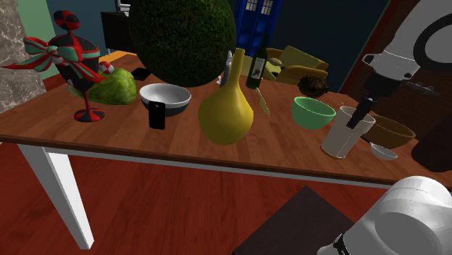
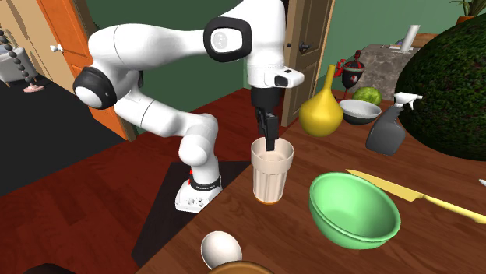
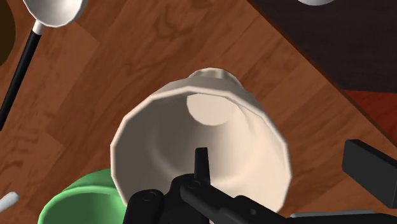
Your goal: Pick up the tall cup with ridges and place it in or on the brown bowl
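**Shoulder view.** Ridged off-white cup (image 1: 340, 136) stands upright on the bench (image 1: 109, 127), near the front edge, toward the stand-side end. Brown bowl (image 1: 395, 130) is just beside it, further toward that end. Green bowl (image 1: 313, 113) sits on the cup's other side, farther back from the front edge. Spoon (image 1: 382, 151) lies by the front edge, between cup and brown bowl. The jaws come down at the cup's rim.

**Second exterior view.** Arm (image 2: 156, 70) bends over the bench edge, and one jaw dips into the mouth of the cup (image 2: 272, 179). The cup stands close to that edge. Green bowl (image 2: 354, 210) is near it, not touching. Spoon (image 2: 220, 249) lies at the edge, next to the brown bowl's rim (image 2: 237, 269).

**Wrist view.** The view looks down into the cup (image 3: 159, 127), with its pale floor visible and one jaw over its mouth, the other outside the rim. Green bowl (image 3: 76, 200) sits beside the cup, and the spoon (image 3: 54, 9) is apart from it. The jaws are spread.
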You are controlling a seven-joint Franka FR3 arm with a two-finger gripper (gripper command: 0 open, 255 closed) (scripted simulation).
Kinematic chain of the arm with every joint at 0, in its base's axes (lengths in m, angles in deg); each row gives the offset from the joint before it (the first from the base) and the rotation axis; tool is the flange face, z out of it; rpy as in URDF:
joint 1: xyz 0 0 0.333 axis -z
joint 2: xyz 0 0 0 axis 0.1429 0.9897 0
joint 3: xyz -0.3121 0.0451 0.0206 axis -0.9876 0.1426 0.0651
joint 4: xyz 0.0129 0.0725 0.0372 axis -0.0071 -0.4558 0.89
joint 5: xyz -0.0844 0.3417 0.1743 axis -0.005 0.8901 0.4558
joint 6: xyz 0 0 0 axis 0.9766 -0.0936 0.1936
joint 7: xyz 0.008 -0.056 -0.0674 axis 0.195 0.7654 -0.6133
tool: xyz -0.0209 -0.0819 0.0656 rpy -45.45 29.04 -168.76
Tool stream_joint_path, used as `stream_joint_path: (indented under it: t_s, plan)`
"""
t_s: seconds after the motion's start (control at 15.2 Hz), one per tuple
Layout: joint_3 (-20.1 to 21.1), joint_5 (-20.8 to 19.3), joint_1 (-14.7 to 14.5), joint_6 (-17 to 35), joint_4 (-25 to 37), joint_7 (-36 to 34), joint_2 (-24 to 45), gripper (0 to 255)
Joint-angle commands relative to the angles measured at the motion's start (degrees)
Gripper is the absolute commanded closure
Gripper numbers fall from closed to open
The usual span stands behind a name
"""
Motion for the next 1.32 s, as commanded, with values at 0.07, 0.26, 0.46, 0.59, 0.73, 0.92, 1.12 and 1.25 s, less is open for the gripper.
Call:
stream_joint_path:
  t_s: [0.07, 0.26, 0.46, 0.59, 0.73, 0.92, 1.12, 1.25]
  plan:
    - [-0.7, -0.6, 0.3, 2.0, -2.7, -0.1, -0.7, 0]
    - [-0.8, -0.8, 0.3, 2.3, -3.1, -0.1, -0.8, 0]
    - [-0.8, -0.8, 0.3, 2.3, -3.1, -0.1, -0.8, 0]
    - [-0.8, -0.8, 0.3, 2.3, -3.1, -0.1, -0.8, 0]
    - [-0.8, -0.8, 0.3, 2.3, -3.1, -0.1, -0.8, 255]
    - [-0.8, -0.8, 0.3, 2.3, -3.1, -0.1, -0.8, 255]
    - [-0.8, -0.8, 0.3, 2.3, -3.1, -0.1, -0.8, 255]
    - [-0.8, -0.8, 0.3, 2.3, -3.1, -0.1, -0.8, 255]
